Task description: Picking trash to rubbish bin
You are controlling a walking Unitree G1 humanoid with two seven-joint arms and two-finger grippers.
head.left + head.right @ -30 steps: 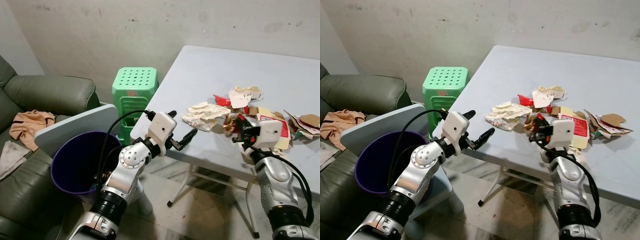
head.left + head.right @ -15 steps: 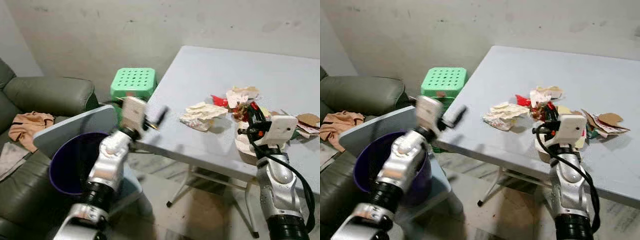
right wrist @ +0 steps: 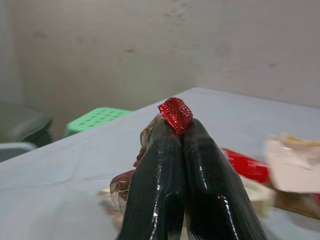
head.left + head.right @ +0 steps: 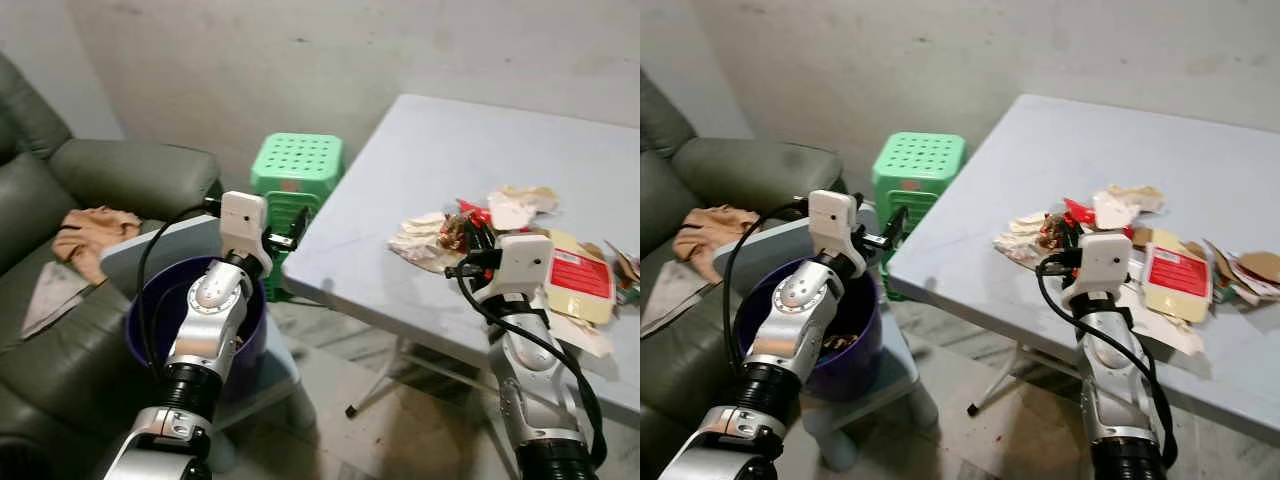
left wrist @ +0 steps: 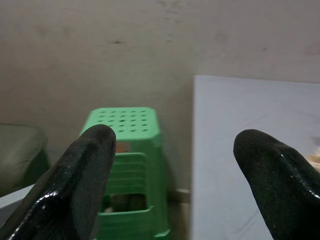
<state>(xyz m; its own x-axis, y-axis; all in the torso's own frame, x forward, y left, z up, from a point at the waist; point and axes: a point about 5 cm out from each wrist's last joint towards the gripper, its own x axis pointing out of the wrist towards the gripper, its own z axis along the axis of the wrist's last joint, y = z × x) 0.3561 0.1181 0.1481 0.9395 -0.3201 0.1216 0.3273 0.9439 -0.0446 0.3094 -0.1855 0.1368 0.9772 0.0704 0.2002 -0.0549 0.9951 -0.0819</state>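
A dark green sofa (image 4: 60, 200) is seen on the left, with a crumpled orange cloth (image 4: 92, 222) lying on its seat. A pale grey table (image 4: 440, 160) takes up the right, and a green plastic stool (image 4: 298, 165) stands by the far wall between the two. The purple rubbish bin (image 4: 150, 320) sits near the sofa, below the left arm. Trash (image 4: 1120, 215) (crumpled paper, torn card, a red-labelled packet) is scattered across the middle of the table. The left gripper (image 5: 175, 165) is held above the bin's far rim, fingers spread wide with nothing between them. The right gripper (image 3: 176, 137) is raised over the table's near edge, fingers pressed together on a small red wrapper (image 3: 175, 114).
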